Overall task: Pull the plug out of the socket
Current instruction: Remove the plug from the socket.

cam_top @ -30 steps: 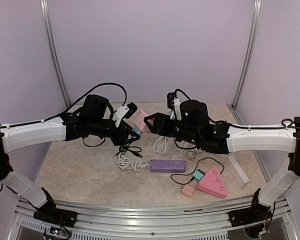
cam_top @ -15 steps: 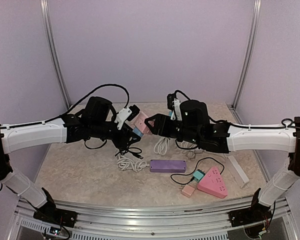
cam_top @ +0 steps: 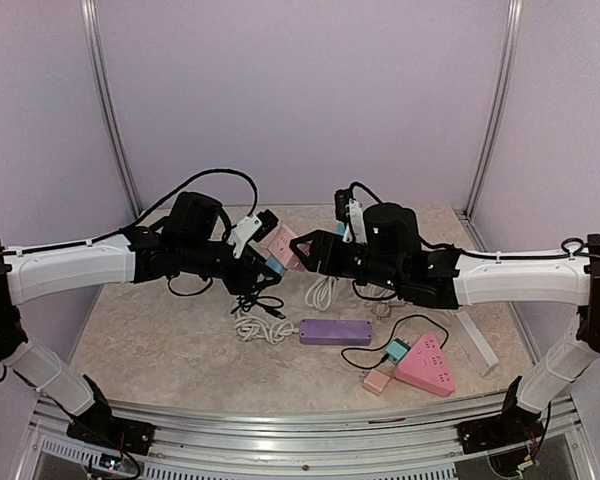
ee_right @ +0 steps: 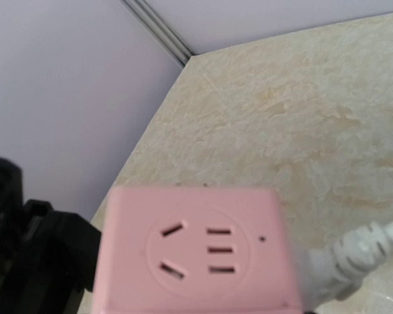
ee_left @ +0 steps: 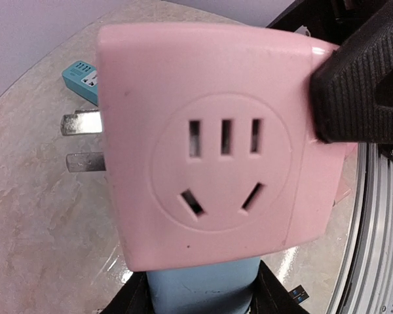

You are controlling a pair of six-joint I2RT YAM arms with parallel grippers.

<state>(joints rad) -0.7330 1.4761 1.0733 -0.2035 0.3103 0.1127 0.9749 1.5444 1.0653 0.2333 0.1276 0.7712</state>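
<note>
A pink cube socket (cam_top: 283, 242) is held up above the table between both arms. A light blue plug (cam_top: 272, 262) sits in its lower left face. My left gripper (cam_top: 263, 266) is shut on the blue plug (ee_left: 203, 284), which fills the gap between its jaws (ee_left: 203, 297). My right gripper (cam_top: 303, 250) is shut on the pink cube from the right; one ribbed black finger (ee_left: 360, 85) presses on the cube (ee_left: 209, 144). Two metal prongs (ee_left: 82, 140) stick out of the cube's left side. In the right wrist view a black finger shows to the left of the cube (ee_right: 196, 252).
On the table lie a purple power strip (cam_top: 336, 331), a pink triangular strip (cam_top: 427, 365) with a teal adapter (cam_top: 396, 350), a small pink cube (cam_top: 378, 381), coiled white cables (cam_top: 260, 325) and a white bar (cam_top: 475, 340). A white cable (ee_right: 354, 255) lies to the right.
Both grippers and the held cube have stayed almost still. The blue plug still sits against the pink cube.
</note>
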